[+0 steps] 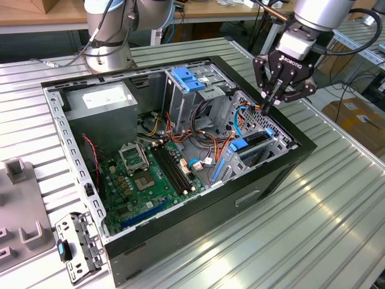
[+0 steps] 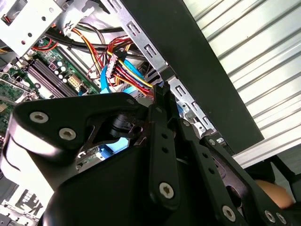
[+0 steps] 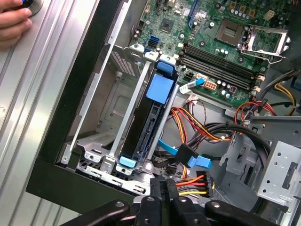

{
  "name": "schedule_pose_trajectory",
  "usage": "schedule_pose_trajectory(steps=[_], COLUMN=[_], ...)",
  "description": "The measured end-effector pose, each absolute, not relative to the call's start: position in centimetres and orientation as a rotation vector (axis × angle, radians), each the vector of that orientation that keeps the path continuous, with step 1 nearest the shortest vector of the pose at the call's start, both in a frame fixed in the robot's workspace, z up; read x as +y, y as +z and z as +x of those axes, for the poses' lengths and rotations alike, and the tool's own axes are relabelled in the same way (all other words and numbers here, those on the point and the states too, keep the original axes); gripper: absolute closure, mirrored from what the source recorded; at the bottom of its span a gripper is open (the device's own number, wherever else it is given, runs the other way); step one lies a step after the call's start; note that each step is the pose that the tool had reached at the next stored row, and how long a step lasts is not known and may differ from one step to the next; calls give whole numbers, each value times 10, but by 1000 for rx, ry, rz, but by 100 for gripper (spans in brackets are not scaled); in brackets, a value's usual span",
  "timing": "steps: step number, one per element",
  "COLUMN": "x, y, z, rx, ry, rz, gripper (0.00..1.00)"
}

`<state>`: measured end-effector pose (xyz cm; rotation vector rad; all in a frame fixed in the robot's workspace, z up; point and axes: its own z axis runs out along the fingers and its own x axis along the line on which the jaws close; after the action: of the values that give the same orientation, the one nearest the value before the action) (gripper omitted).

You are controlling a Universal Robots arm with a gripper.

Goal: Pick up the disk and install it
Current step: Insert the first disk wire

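Disk [image 3: 149, 123] with bright blue rails stands on edge inside a metal drive bay at the corner of an open computer case [image 1: 274, 177], its dark body slotted between grey bay walls. In the exterior view the same disk [image 1: 252, 143] shows as blue strips near the case's corner on the exterior view's right. A blue data cable [image 3: 181, 153] and a bundle of red, yellow and orange wires [image 3: 200, 127] lie just beside the bay. The green motherboard [image 1: 150, 177] fills the case floor beyond, and a tall grey cage with a lighter blue handle [image 1: 187, 78] stands at the back.

The gripper [image 1: 269, 103] hangs just above the bay's rear edge, its jaws drawn together on something thin; whether the tips touch the case is hard to tell. In the first wrist view the gripper [image 3: 164, 197] points down beside the bay.

The case sits on a ribbed metal desk [image 1: 325, 217]. A perforated bracket with a blue clip [image 1: 75, 247] lies on the desk near the case. A person's hand [image 3: 14, 21] rests at the desk's edge.
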<state>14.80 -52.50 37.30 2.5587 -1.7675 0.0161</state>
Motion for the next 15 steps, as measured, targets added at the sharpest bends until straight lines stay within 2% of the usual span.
schedule_pose_trajectory(steps=[15], x=[-532], y=[371], z=[139], rx=[-1852], ry=[14], rz=[2498], gripper=[84])
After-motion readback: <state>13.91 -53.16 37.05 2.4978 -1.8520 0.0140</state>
